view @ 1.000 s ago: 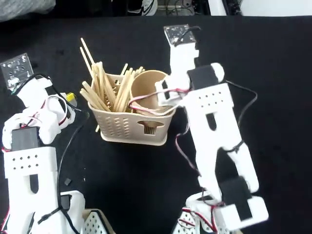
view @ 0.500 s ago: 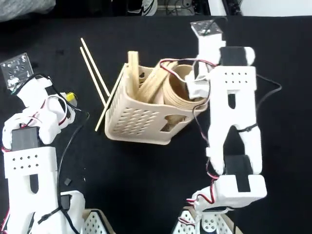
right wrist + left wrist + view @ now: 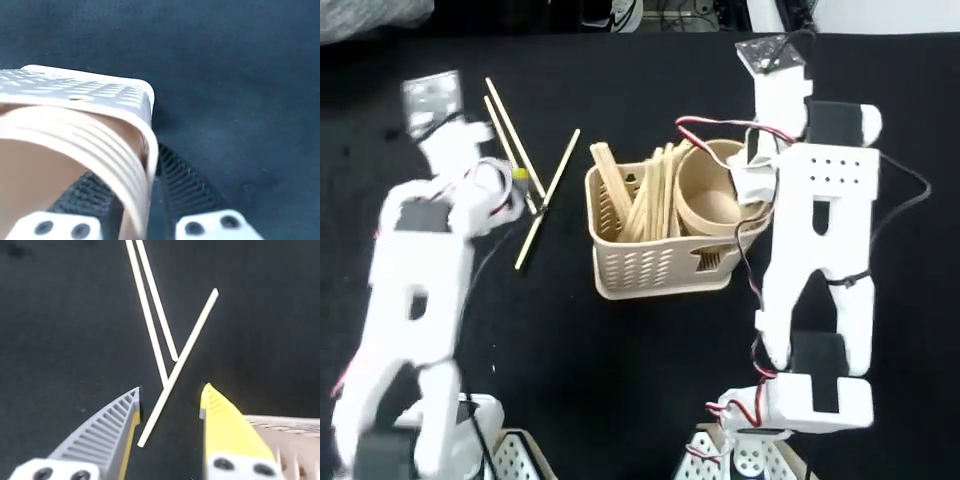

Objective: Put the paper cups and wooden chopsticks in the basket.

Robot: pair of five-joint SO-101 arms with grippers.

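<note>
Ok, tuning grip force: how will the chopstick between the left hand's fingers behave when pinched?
Chopstick looks thin, stiff, likely light. Gripped near its end by the left hand, it may pivot. It crosses two others, so lifting could nudge them.

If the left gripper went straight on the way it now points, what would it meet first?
The left gripper would probably meet the slanted chopstick lying between its open fingers, then the table beneath; depth is unclear.

Left tool (image 3: 170, 395) open — fingers aimed down, right tool (image 3: 147, 167) clamped, arm outstretched
</note>
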